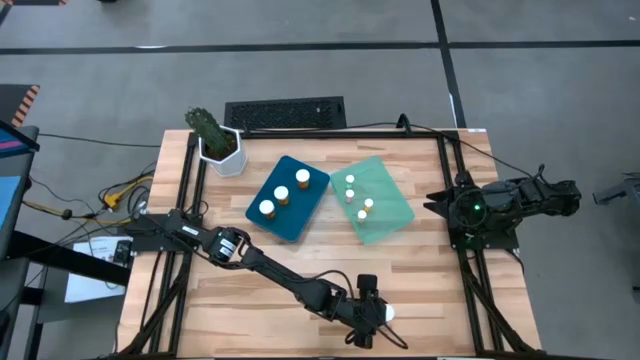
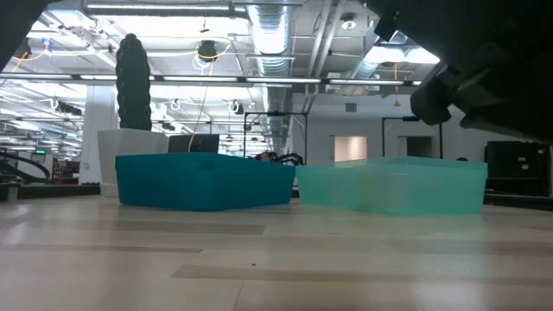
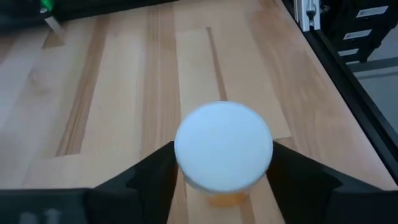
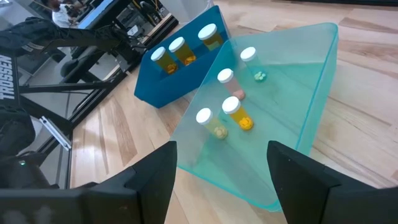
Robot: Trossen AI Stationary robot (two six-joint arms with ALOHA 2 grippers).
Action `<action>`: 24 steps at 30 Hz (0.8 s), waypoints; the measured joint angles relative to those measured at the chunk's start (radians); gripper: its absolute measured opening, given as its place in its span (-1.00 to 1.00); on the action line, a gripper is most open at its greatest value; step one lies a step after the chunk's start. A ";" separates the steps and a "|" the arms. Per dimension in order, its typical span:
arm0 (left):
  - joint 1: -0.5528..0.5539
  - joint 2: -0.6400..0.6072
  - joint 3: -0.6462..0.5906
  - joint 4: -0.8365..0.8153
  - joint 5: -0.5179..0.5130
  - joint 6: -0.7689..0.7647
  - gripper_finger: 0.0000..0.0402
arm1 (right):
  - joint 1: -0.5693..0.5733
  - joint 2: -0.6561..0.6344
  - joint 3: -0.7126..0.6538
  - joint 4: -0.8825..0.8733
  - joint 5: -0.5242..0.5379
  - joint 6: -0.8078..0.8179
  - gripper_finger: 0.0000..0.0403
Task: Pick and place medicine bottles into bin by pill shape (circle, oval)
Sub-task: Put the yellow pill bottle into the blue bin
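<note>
One medicine bottle [image 3: 223, 154] is standing upright on the counter [image 1: 300, 265] near its front edge, being bracketed at the cap by the left hand [image 1: 375, 318] — fingers [image 3: 149, 174] narrowed, contact unclear. Blue tray [image 1: 288, 196]: three bottles. Green tray [image 1: 374, 199]: four. Right hand [image 4: 221, 168] — being held spread wide to the right of the green tray.

bottle [image 3: 224, 155] body hidden beneath its cap

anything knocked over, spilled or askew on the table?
Nothing stands out. Bottles stand upright in the blue tray and green tray; the last bottle stands upright between the left hand's fingers.
</note>
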 joint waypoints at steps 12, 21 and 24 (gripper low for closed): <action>0.001 -0.022 0.002 0.004 -0.029 -0.123 -0.03 | 0.000 0.000 0.000 0.000 0.000 0.000 0.29; 0.010 -0.151 0.013 -0.182 -0.102 -0.201 -0.03 | 0.000 0.000 0.000 0.000 0.000 0.000 0.29; 0.022 -0.215 0.013 -0.244 -0.109 -0.197 -0.03 | 0.000 0.000 0.000 0.000 0.000 0.000 0.29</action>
